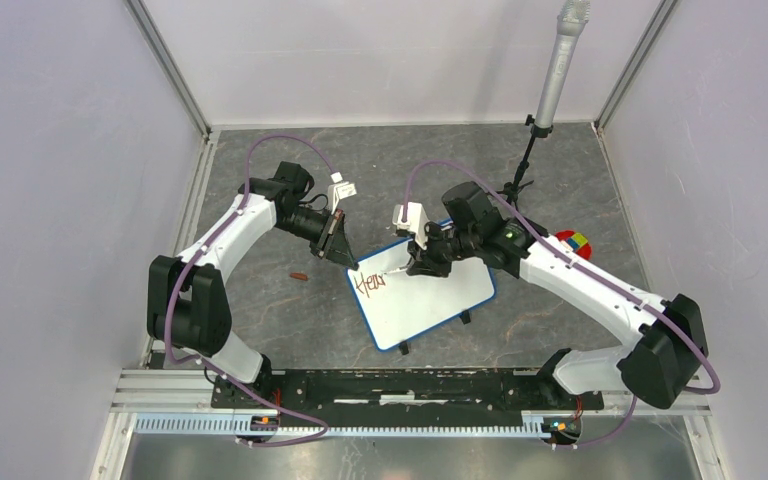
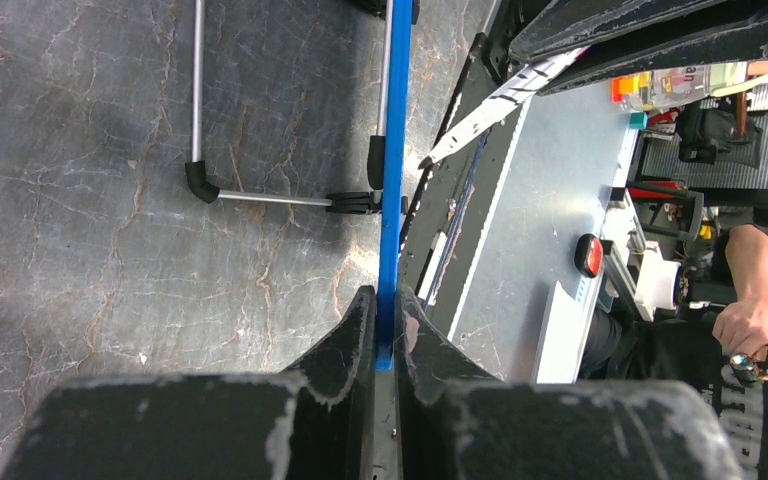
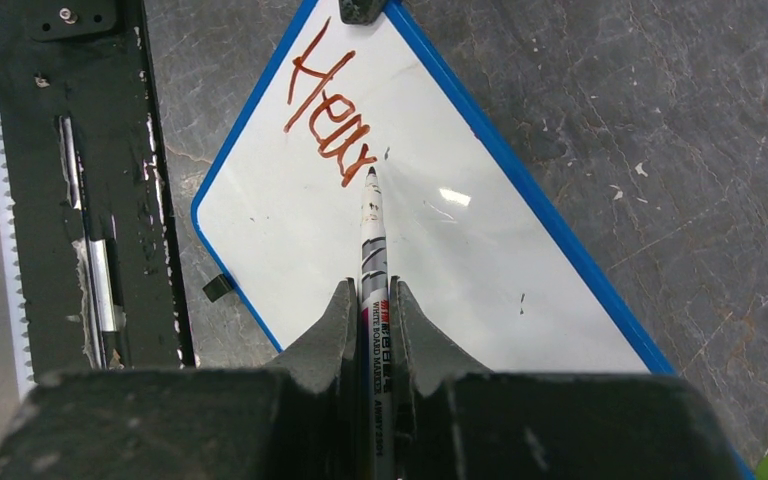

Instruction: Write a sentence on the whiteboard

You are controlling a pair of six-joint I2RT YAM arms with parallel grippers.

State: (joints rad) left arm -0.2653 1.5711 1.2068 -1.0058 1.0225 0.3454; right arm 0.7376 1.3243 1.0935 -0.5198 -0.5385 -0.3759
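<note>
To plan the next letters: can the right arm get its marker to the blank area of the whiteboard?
Probably yes. The right gripper holds the marker with its tip just past the letters, and nothing lies on the bare whiteboard ahead.

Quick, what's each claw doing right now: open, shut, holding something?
Left claw: closed, gripping the whiteboard by its blue edge.
Right claw: closed, holding a marker, tip at the board.
</note>
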